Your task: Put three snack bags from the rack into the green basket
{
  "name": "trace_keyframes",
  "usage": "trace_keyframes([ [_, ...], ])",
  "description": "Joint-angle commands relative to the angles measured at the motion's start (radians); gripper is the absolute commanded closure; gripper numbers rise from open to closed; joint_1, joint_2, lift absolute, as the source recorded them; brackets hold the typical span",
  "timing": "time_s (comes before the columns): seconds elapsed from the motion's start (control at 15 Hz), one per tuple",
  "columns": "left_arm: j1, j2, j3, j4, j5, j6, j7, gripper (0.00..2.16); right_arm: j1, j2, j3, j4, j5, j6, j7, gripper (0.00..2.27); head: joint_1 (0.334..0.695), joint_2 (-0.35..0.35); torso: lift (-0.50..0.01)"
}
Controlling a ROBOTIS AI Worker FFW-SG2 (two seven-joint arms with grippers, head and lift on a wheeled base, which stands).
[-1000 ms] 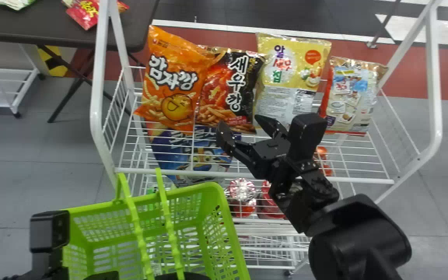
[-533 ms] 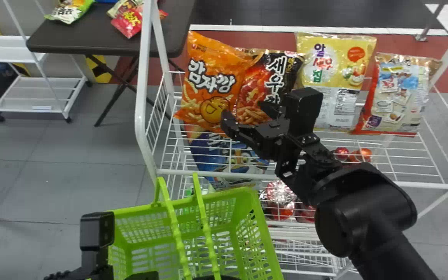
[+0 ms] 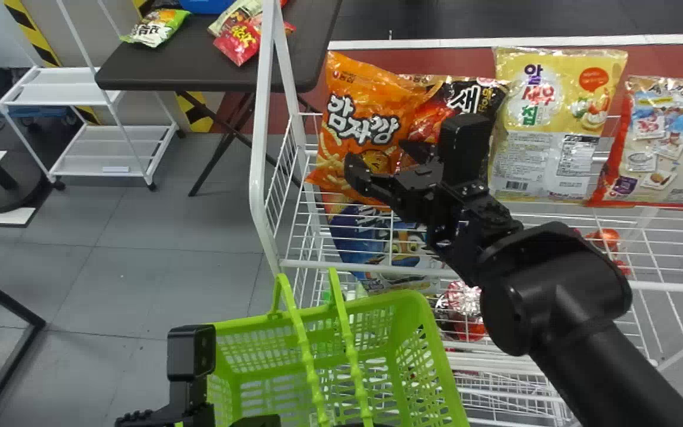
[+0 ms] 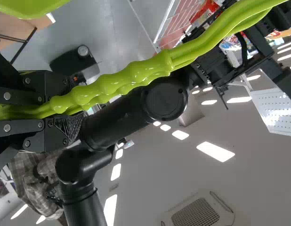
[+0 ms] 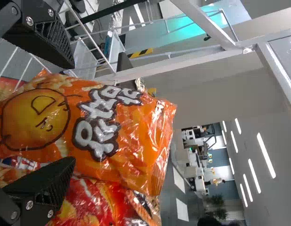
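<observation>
Right gripper (image 3: 377, 152) wide; orange bag (image 3: 356, 121) at twelve o'clock. Probably light, slippery, crushable: I'd squeeze both sides gently, mid-height. Left gripper (image 4: 76, 106) clamps basket handles (image 4: 136, 74), six o'clock.

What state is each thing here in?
Green basket: open-topped
Basket handles: raised, gripped
Left gripper: shut on handles
Right gripper: open
Orange bag: upright
Dark bag: upright, partly covered
Yellow bag: upright
Red-edged bag: upright
Folding table: unfolded

Glossy, crinkled film on orange snack bag (image 5: 138, 129); smooth, shiny plastic on 2 green basket handles (image 4: 136, 74).
</observation>
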Motion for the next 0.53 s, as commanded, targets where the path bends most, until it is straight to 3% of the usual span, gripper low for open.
trace_keyframes([
  [0.0,0.003,-0.003,0.005,-0.001,0.002,-0.002,-0.013,2.15,-0.043,0.024,0.027,0.062,0.013,-0.015,-0.009,0.13,0.695,0.137,0.0],
  [0.27,0.017,-0.003,0.026,-0.021,0.013,0.001,-0.013,2.15,-0.123,0.042,0.06,0.185,0.065,-0.033,-0.07,0.22,0.695,0.17,0.0],
  [0.47,0.025,-0.003,0.039,-0.024,0.019,0.001,-0.013,2.15,-0.153,0.042,0.083,0.209,0.085,-0.024,-0.072,0.74,0.695,0.164,0.0],
])
